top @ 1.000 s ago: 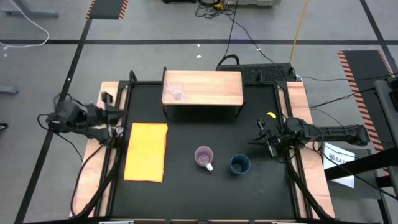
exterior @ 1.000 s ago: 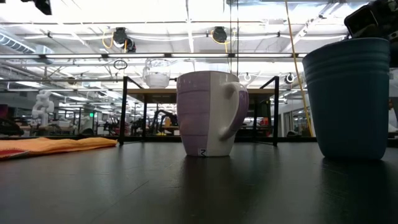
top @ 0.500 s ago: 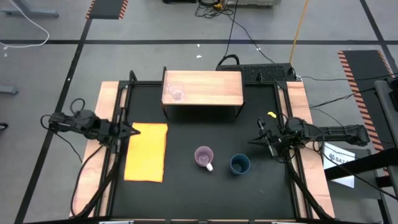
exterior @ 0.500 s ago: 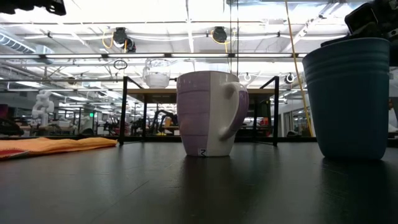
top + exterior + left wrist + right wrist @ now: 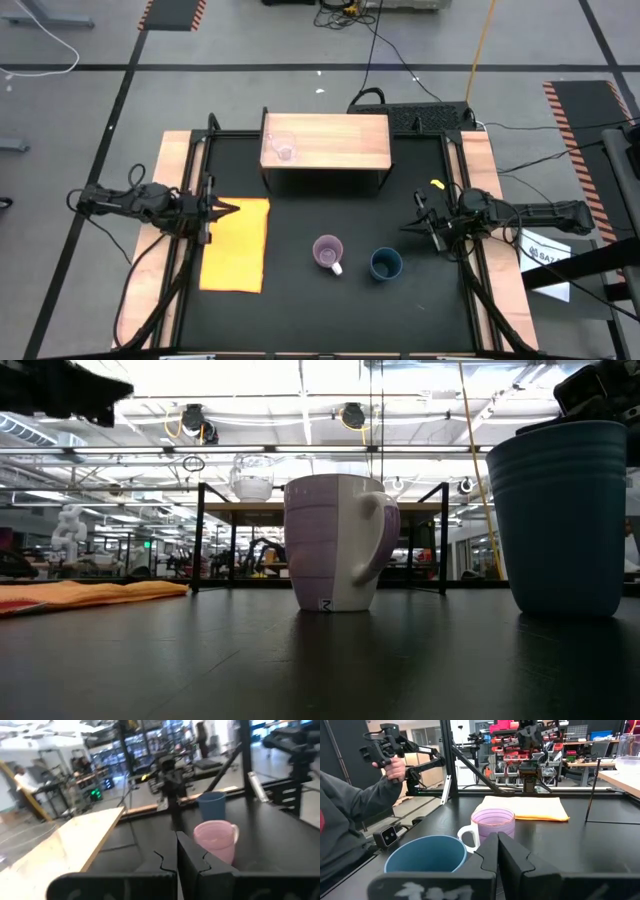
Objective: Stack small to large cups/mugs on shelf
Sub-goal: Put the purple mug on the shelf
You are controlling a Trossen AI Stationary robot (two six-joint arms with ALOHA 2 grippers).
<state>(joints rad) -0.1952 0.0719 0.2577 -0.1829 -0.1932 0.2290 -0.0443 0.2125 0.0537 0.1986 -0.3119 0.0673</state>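
With the glass cup (image 5: 281, 149) already on the shelf (image 5: 335, 140), the mug (image 5: 327, 251) and blue cup (image 5: 385, 263) wait side by side on the table (image 5: 300, 310), flanked by the left claw (image 5: 222, 209) and right claw (image 5: 416, 224), both pinched together and empty.

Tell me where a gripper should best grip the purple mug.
Probably the rim and wall opposite the handle, coming down from above. The purple mug stands upright, mouth open, its pale handle toward the blue cup and the front edge, so the side facing the yellow mat is clearer.
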